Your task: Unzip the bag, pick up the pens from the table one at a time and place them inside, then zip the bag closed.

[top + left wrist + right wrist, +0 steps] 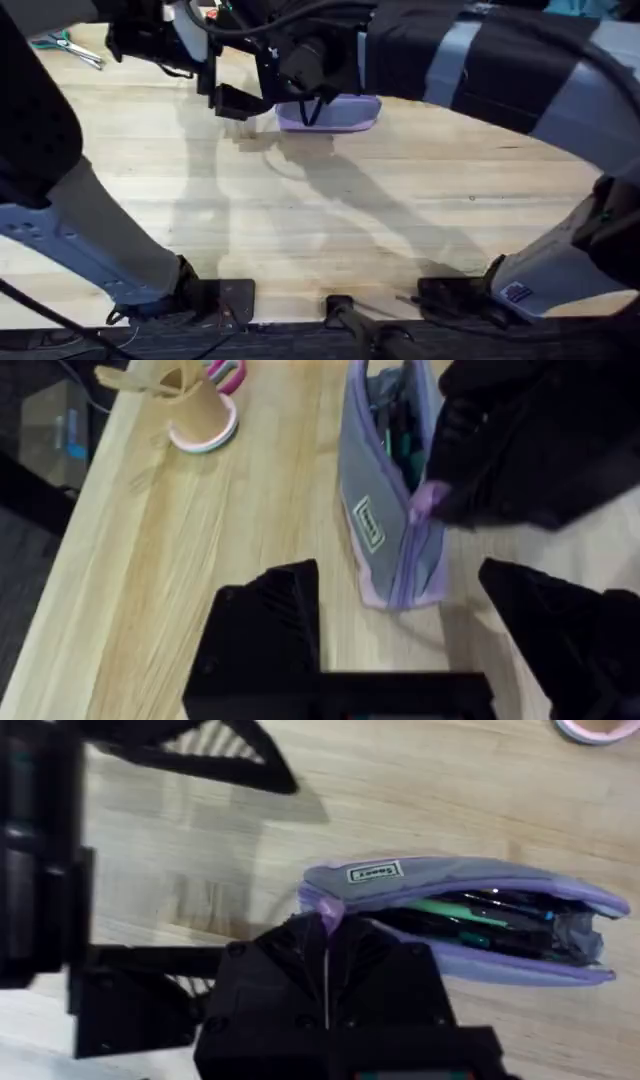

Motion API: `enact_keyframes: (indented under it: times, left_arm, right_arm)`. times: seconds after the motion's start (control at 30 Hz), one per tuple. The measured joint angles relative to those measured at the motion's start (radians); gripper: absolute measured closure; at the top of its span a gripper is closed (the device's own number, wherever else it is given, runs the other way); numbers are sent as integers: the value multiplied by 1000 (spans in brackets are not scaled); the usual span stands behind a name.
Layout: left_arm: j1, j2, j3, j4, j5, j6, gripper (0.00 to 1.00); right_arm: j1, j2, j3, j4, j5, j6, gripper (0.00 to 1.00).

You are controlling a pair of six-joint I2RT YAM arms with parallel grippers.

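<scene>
The bag [330, 113] lies on the table [380, 220] in the upper centre of the overhead frame, partly covered by both arms. In the right wrist view the bag [470, 925] runs across the middle of the frame, zipper open along most of its length, with the green pen [455, 910] and the black pen [500, 900] lying inside the opening. The right gripper [328, 925] sits at the closed end of the bag, fingers pressed together on the lavender zipper pull [331, 910]. In the left wrist view the bag [385, 500] occupies the upper centre, with the right gripper [440, 500] on the zipper pull [428, 498]. The left gripper [400, 620] hovers just beside the near end of the bag, fingers [270, 610] spread apart and gripping nothing. A tan cup [195, 410] stands upright in the upper left of that frame, with pink-handled scissors [228, 372] beside it. Green-handled scissors [62, 45] lie at the upper left of the overhead frame.
</scene>
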Motion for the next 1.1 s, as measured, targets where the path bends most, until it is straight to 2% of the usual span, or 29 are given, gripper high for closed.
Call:
enact_keyframes:
  times: [0.13, 0.4, 0.6, 0.9, 0.97, 1.1]
  left_arm:
    - [-31, 35, 0, 12, 47, -48, 8]
    - [-32, 210, 0, 31, 224, -81, 8]
    - [-35, 245, 0, 52, 287, -88, 8]
    - [-37, 245, 0, 57, 298, -90, 6]
    - [-37, 245, 0, 56, 293, -98, 34]
    - [-37, 245, 0, 56, 277, -121, 192]
  right_arm:
    - [0, 0, 0, 14, 0, 0, 971]
    - [-1, 0, 0, 22, 0, 0, 971]
    - [-2, 0, 0, 24, 0, 0, 971]
    - [-2, 0, 0, 27, 0, 0, 971]
    - [-2, 0, 0, 31, 0, 0, 971]
    - [-2, 0, 0, 39, 0, 0, 971]
